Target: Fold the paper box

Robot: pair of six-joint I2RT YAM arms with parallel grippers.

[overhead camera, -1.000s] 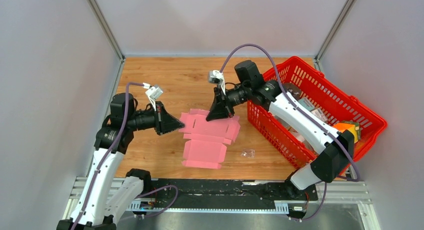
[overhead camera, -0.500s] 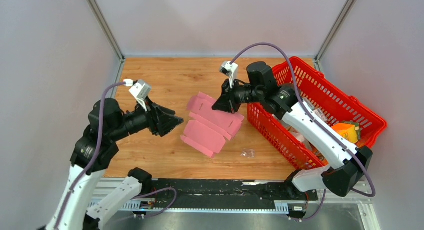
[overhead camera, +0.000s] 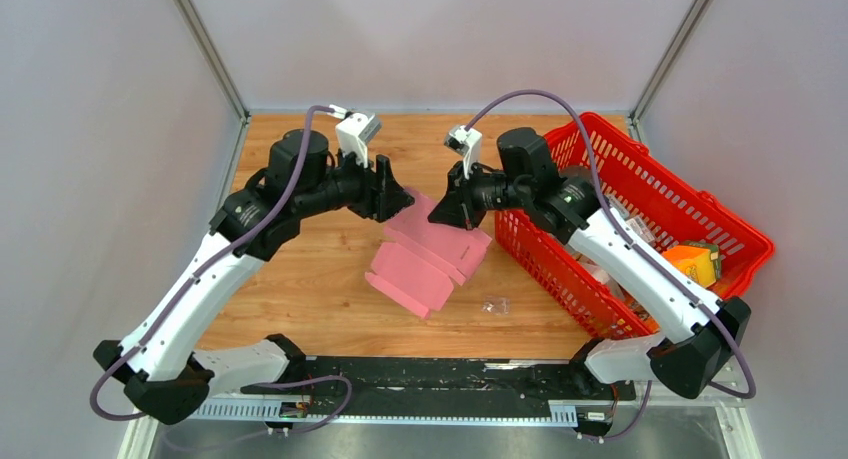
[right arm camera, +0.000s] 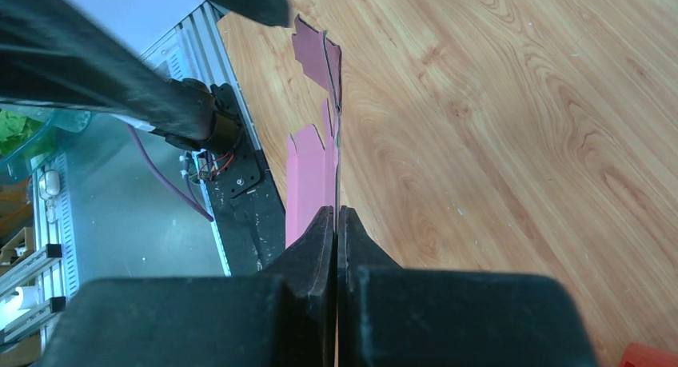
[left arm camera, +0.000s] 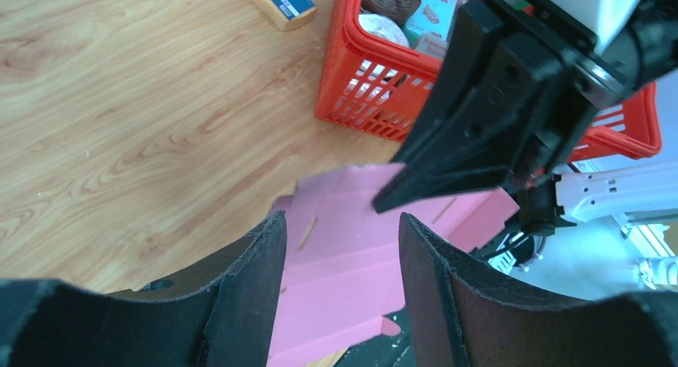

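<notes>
Two arms meet over the wooden table (overhead camera: 330, 159), and between them I see the paper box (overhead camera: 430, 254), a pink cut-out sheet with tabs and creases. It sits tilted just left of the red basket (overhead camera: 545, 254), its far edge raised. I cannot tell whether its near edge touches the wood.

My right gripper (overhead camera: 445, 214) has its jaws pressed together on the sheet's far right edge. In the right wrist view the thin pink card runs edge-on straight into the closed fingertips (right arm camera: 329, 223).

My left gripper (overhead camera: 400, 194) hangs at the sheet's far left corner with its jaws wide apart. From its own camera the pink card (left arm camera: 352, 247) shows in the gap between the fingers; whether either finger touches it I cannot tell.

On the table left of the basket lies a small tan box (left arm camera: 280, 1) with a blue label, its print too small to read. The packets in the basket carry lettering I cannot make out either. A small clear scrap (overhead camera: 495, 305) lies on the wood near the sheet.
</notes>
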